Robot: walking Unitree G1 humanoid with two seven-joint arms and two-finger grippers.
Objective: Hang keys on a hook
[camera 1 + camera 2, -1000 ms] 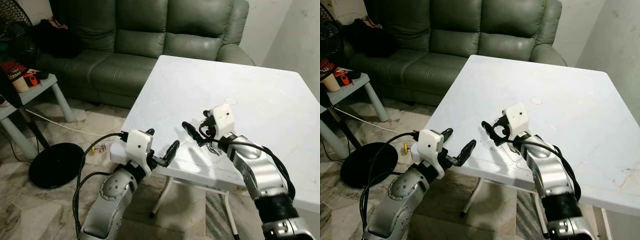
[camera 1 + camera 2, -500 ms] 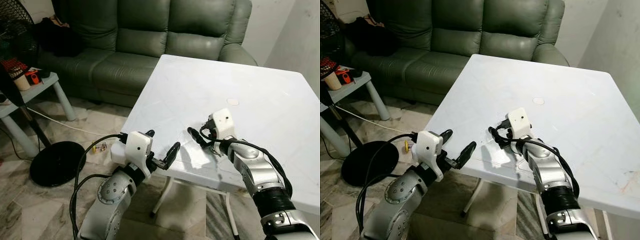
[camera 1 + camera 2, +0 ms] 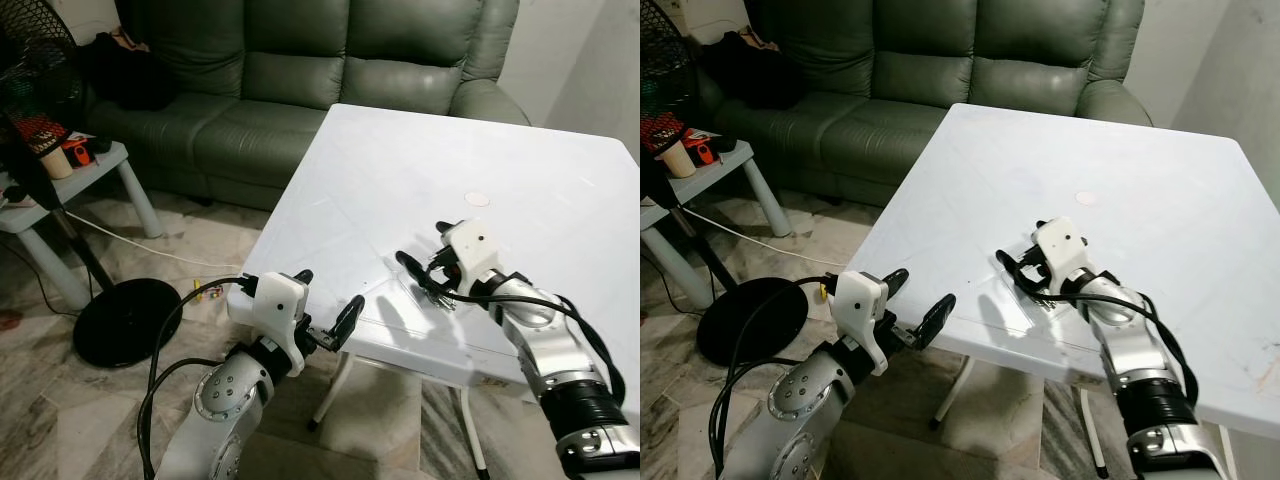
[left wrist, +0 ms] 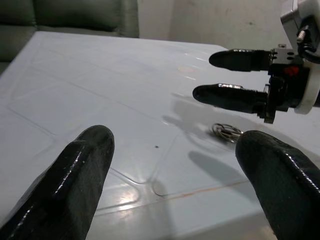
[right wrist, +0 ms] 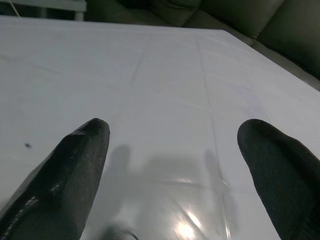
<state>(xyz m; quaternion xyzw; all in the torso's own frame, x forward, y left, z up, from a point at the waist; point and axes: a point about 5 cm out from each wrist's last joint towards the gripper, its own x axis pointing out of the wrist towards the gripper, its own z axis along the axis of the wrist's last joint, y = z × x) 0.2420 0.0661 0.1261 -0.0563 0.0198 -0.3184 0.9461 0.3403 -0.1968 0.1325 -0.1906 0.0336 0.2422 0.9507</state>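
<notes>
White plastic fills the middle of my feed: a square table (image 3: 520, 170) in front of a green sofa (image 3: 300, 70), with the keys (image 4: 226, 132) lying flat on the tabletop near the edge closest to me. By my reading the job has barely started. The keys are not yet picked up, and I see no hook, so the grasp, the carry and the hanging are all left to do.

My right gripper (image 3: 421, 252) hovers low over the table with its two black fingers spread apart and empty. From the left wrist camera the keys sit on the surface just beneath and a little toward the arm's side of those fingers, near them but not between them; I cannot tell whether a fingertip touches the ring. In the right wrist camera a sliver of the ring (image 5: 121, 234) shows at the frame's edge, close in under the wrist and short of the fingertips, which suggests to me the gripper would need to draw back or tip down to close on it.

My left gripper (image 3: 327, 307) is held just off the table's near edge, fingers likewise wide apart and holding nothing, well apart from the keys. A black fan base (image 3: 125, 320) stands on the tiled floor to the left.
</notes>
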